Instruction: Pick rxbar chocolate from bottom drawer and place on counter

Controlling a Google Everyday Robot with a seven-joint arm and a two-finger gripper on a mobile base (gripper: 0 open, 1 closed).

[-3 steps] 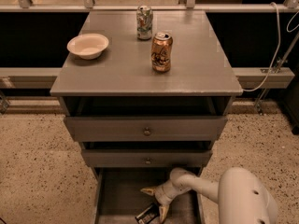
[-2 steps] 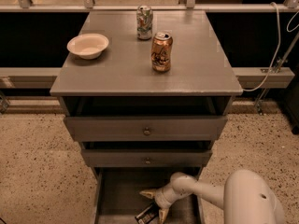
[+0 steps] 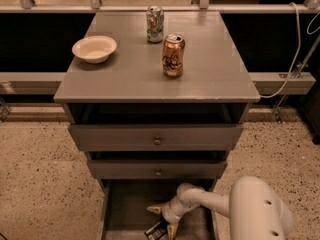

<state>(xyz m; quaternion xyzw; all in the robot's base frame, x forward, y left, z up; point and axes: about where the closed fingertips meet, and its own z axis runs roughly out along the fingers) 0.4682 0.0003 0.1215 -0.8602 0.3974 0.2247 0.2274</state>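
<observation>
The small flat black rxbar chocolate wrapper with white lettering (image 3: pixel 155 230) lies on the floor of the deep grey wooden bottom drawer (image 3: pixel 125 209), which is pulled out, near the picture's lower edge; its long axis runs on a slant, from lower left up to the right, and its lower end is cut off by the frame. The two-finger gripper (image 3: pixel 160 223) on the white arm (image 3: pixel 220 203) is down inside this drawer, right at the bar; its tan fingers (image 3: pixel 155 209) are spread apart, one pointing left above the bar, the other pointing down just beside the bar's right end; whether either touches the wrapper cannot be told. On the smooth grey wooden counter (image 3: pixel 215 76) stand a copper-coloured can (image 3: pixel 173 55), upright near the middle; a silver-green can (image 3: pixel 155 24) behind it; and a shallow cream bowl (image 3: pixel 94 48) at the left.
</observation>
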